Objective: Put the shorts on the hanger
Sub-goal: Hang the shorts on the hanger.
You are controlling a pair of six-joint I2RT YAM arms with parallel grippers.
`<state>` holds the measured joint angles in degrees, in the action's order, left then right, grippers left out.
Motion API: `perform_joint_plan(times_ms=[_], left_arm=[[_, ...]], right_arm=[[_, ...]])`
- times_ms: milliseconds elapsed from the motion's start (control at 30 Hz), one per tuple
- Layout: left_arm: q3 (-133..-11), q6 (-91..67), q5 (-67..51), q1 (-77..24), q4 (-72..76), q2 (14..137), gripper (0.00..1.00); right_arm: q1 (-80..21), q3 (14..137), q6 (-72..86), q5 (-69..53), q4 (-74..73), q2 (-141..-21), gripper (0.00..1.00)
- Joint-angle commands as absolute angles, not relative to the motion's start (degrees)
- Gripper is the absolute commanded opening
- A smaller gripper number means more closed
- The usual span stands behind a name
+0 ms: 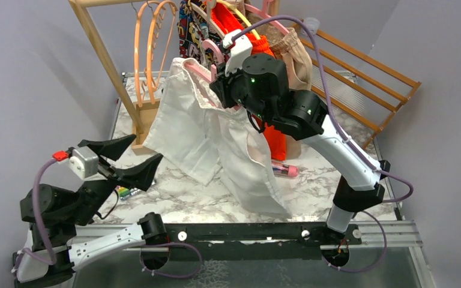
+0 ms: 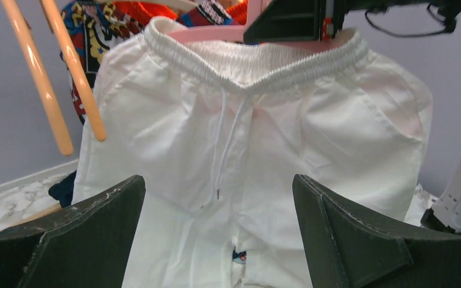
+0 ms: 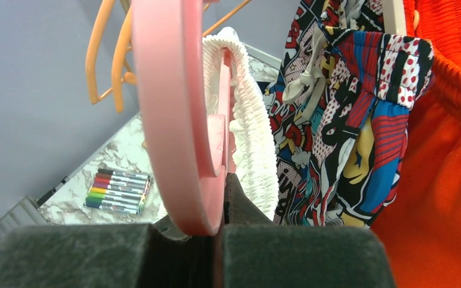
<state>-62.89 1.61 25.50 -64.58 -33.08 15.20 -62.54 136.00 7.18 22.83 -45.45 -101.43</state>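
1. Right tool (image 3: 216,240): fingers together, clamped on the hanger (image 3: 174,120), a thin light-pink plastic one, raised in front of the wooden rack (image 1: 105,54).
2. The shorts (image 1: 198,138): plain white, hung on the hanger. The gathered waistband (image 2: 252,72) wraps the pink plastic and the drawstring (image 2: 225,144) dangles down the front. The legs hang toward the counter (image 1: 186,192); whether the hems touch it cannot be told.
3. Left tool (image 1: 133,157): fingers wide apart, holding nothing, raised and close to the shorts, facing their front.
4. Comic-print shorts (image 3: 348,108): on the rack, just behind the white waistband.
5. Orange-red shorts (image 3: 444,150): beside the comic-print pair, on its right in the right wrist view.
6. Orange hangers (image 1: 150,48): on the rack's left part.
7. Set of coloured markers (image 3: 119,191): lying on the marbled counter, below the hangers.
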Motion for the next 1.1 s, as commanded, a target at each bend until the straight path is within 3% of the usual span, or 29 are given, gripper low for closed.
perform_joint_plan(times_ms=[0, 267, 533, 1067], left_arm=[[-68.50, 5.38, 25.47, -64.69, -29.31, 17.04, 0.94], [-77.22, 16.59, 11.60, -64.72, -29.75, 32.15, 0.94], [-83.00, 23.53, -2.07, -64.74, -36.66, 44.79, 0.93], [-87.76, 25.33, -5.65, -64.72, -37.89, 52.21, 0.91]], right_arm=[[-62.56, 133.66, 4.34, 18.73, -40.99, -98.99, 0.01], [-62.55, 113.73, 0.17, 1.35, -39.18, -87.08, 0.01], [-62.57, 107.11, -2.43, -6.23, -42.39, -77.26, 0.01], [-62.52, 98.81, -6.13, -12.31, -43.22, -69.52, 0.01]])
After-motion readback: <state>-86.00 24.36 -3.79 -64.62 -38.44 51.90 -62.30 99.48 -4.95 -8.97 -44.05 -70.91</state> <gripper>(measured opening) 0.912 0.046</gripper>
